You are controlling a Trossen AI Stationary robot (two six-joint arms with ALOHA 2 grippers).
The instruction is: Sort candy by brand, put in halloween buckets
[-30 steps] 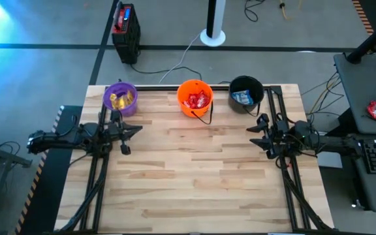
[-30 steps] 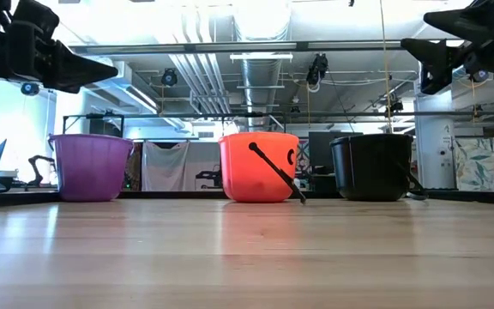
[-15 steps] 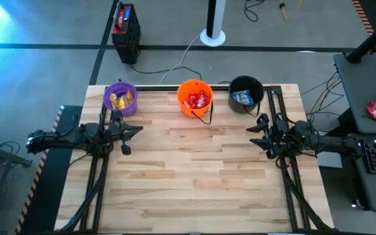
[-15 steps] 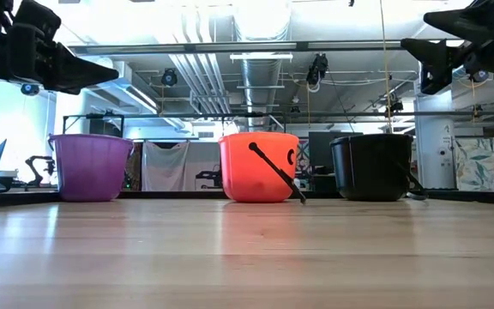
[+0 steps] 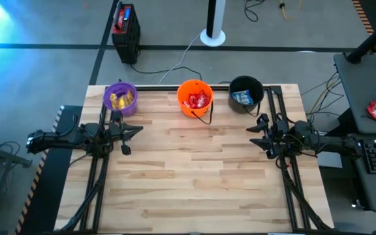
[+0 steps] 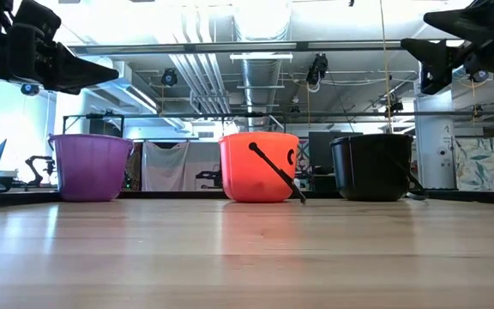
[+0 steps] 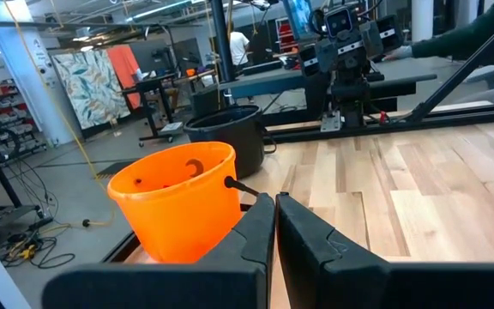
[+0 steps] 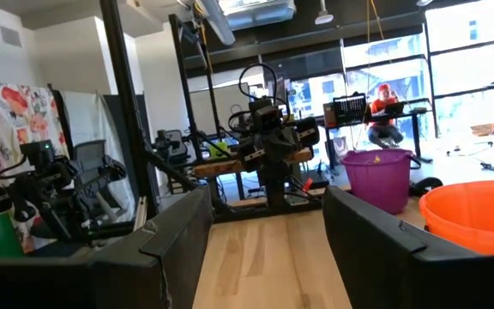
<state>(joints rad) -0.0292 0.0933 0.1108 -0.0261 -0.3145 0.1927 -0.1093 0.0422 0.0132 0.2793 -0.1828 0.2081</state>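
High view shows all candy already sorted into the purple bucket [image 5: 120, 98], orange bucket [image 5: 195, 98] and black bucket [image 5: 246, 93], table [image 5: 194, 176] bare, left gripper [image 5: 136, 131] pinched closed, right gripper [image 5: 256, 134] part open, both empty.

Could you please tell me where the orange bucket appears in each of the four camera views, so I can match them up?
High view: the orange bucket sits at the table's far edge, middle of three, red candy inside.
Low view: centre of the picture, its black handle hanging down the front.
Left wrist view: just beyond the shut left pincer.
Right wrist view: only a rim portion shows at the picture's edge.
Shared landmark: the purple bucket or black bucket beside it.
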